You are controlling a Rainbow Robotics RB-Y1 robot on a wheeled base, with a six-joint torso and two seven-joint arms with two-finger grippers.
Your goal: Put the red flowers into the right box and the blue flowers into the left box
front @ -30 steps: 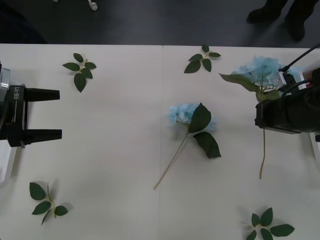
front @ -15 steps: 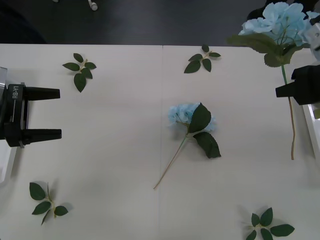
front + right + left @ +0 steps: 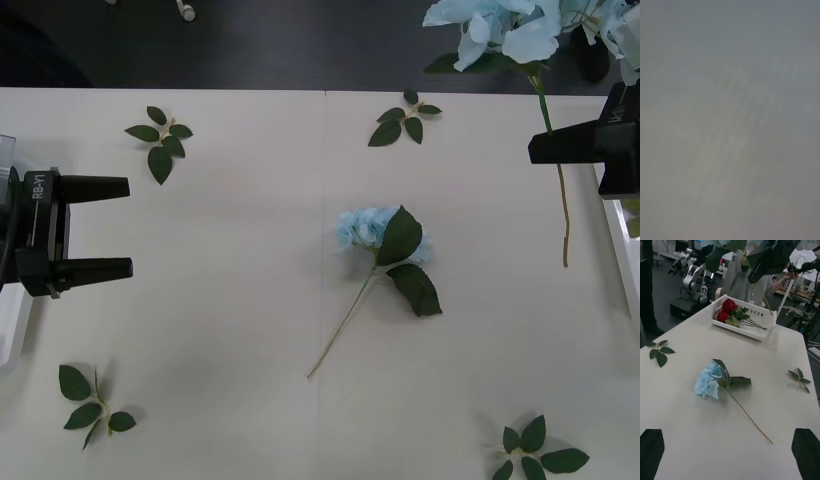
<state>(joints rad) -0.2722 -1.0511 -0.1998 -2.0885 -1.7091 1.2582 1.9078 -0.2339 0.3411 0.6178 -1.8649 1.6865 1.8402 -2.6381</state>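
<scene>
My right gripper (image 3: 548,150) is at the table's right edge, raised and shut on the stem of a blue flower (image 3: 500,25). Its pale head is high at the far side and its stem (image 3: 563,215) hangs down. A second blue flower (image 3: 383,236) lies at the table's centre, also seen in the left wrist view (image 3: 708,381). Two red flowers (image 3: 726,310) lie in the right box (image 3: 763,320), whose rim shows at the right edge (image 3: 622,240). My left gripper (image 3: 128,227) waits open at the left, beside the left box (image 3: 8,335).
Loose green leaf sprigs lie at the far left (image 3: 160,140), far middle (image 3: 405,118), near left (image 3: 90,400) and near right (image 3: 535,450). Open table surrounds the centre flower.
The right gripper has lifted its blue flower up off the table, the head rising toward the far side and shifting a little left. The left gripper has edged slightly right.
</scene>
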